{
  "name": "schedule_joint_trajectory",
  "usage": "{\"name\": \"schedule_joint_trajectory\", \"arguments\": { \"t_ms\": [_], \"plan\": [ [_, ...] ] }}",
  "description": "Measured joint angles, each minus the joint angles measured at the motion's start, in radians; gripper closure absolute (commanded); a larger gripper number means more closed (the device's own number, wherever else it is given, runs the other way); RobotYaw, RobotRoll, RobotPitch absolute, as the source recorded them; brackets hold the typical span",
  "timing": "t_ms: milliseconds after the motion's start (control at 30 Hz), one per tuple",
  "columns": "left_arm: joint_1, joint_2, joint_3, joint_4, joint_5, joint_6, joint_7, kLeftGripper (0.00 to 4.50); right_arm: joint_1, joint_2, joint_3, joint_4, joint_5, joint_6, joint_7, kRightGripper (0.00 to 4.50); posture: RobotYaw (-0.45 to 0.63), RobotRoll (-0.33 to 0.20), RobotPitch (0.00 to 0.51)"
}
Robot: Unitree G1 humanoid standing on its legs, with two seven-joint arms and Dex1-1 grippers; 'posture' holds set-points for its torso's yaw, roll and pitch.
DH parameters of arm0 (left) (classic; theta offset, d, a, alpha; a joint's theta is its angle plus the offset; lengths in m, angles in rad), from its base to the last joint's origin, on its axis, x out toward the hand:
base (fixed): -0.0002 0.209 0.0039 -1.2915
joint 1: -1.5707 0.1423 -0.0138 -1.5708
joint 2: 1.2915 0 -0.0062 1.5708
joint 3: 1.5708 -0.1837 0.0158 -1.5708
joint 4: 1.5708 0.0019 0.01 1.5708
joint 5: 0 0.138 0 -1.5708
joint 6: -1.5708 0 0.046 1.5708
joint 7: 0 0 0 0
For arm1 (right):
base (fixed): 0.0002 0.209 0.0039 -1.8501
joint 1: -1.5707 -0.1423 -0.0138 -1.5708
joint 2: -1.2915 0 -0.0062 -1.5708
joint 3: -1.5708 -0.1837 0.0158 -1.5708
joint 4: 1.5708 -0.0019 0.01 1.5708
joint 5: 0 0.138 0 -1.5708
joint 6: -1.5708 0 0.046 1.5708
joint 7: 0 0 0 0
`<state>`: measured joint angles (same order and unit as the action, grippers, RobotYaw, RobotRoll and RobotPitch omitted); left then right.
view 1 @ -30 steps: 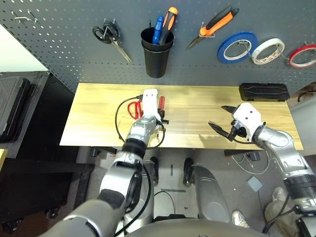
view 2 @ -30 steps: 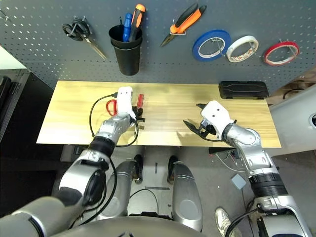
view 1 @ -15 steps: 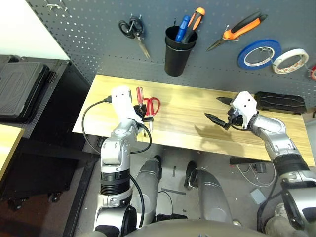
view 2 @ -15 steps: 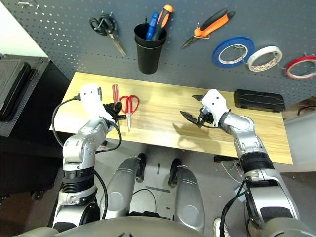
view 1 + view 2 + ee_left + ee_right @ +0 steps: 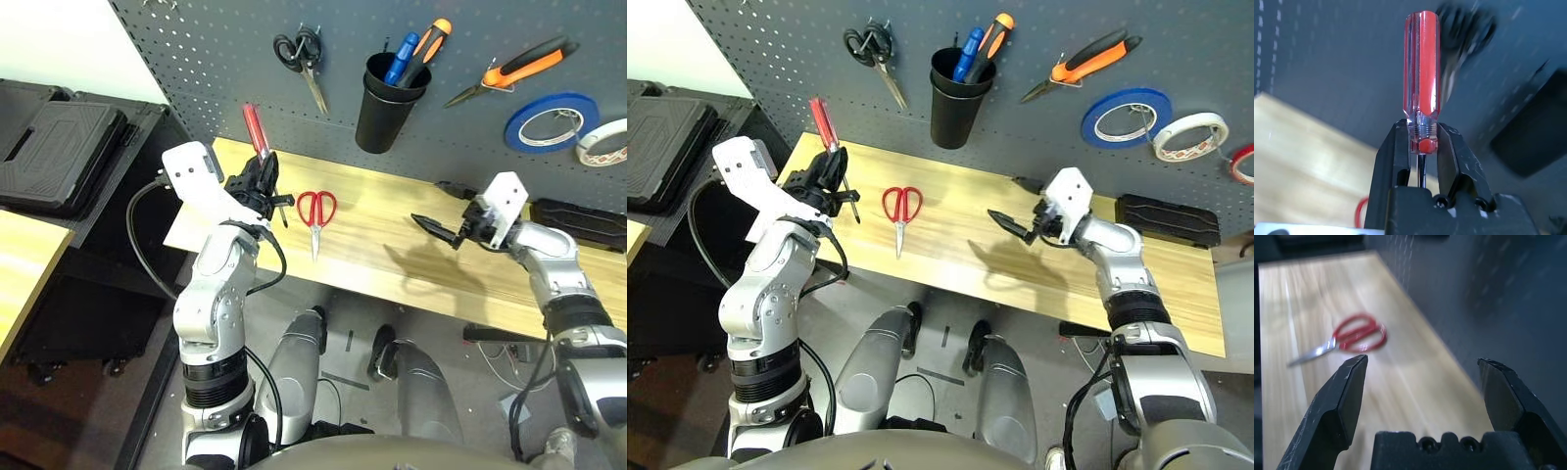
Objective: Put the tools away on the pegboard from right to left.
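Screwdriver being held clamped in left gripper, raised above surface near pegboard. Stowing step under way; next calling for carrying toward pegboard. Right gripper hanging released. Red scissors lying on surface.

Your non-task items: black-handled scissors hanging on hooks, black cup holding 2 screwdrivers, blue tape roll, white tape roll. Black case on the wooden worktop, right end.
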<state>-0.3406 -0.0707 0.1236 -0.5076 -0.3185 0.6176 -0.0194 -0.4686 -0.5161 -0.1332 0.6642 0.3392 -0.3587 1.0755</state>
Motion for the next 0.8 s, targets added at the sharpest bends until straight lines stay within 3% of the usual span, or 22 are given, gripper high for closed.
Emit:
{"name": "schedule_joint_trajectory", "arguments": {
  "t_ms": [467, 800],
  "plan": [
    [-0.294, 0.101, 0.033, 0.049, -0.110, 0.032, -0.009, 3.70, 0.076, -0.065, -0.154, -0.268, 0.239, 0.204, 0.093, 0.00, 0.21, 0.000, 0.245],
    [-0.442, 0.141, 0.045, 0.150, -0.140, 0.035, -0.032, 3.70, 0.107, -0.190, -0.233, -0.414, 0.349, 0.413, 0.125, 0.00, 0.16, 0.000, 0.228]
  ]
}}
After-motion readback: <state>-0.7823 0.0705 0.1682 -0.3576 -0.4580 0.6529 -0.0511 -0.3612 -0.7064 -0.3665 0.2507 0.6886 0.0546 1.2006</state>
